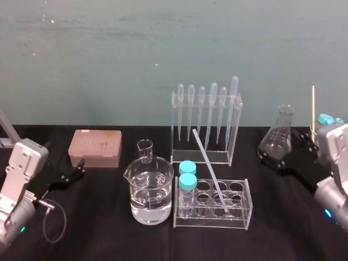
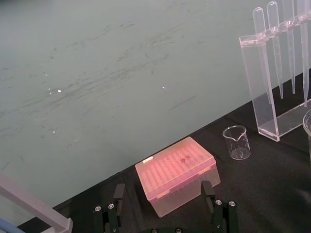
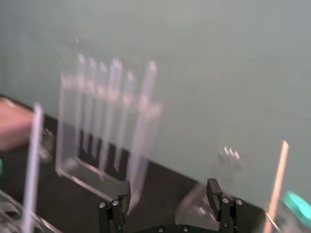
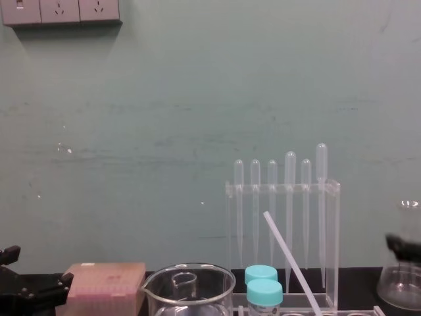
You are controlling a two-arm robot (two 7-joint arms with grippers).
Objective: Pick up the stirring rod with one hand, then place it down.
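The stirring rod (image 1: pixel 210 167) is a thin whitish stick leaning in the clear test tube rack (image 1: pixel 246 209). Its lower end rests in a rack hole and its upper end tilts back toward the pipette stand. It shows in the chest view as the same slanted stirring rod (image 4: pixel 289 258). My right gripper (image 1: pixel 283 152) is open at the table's right side, close to the conical flask and well right of the rod. In the right wrist view, nothing lies between that gripper's (image 3: pixel 167 194) spread fingers. My left gripper (image 1: pixel 76 171) rests open at the far left.
A beaker of water (image 1: pixel 150 193) and a small beaker (image 1: pixel 145 150) stand left of the rack. Two teal-capped tubes (image 1: pixel 187 175) sit in the rack. A pipette stand (image 1: pixel 205 128) is behind, a pink box (image 1: pixel 95 148) at the left, and a conical flask (image 1: pixel 278 136) and a wooden stick (image 1: pixel 313 109) at the right.
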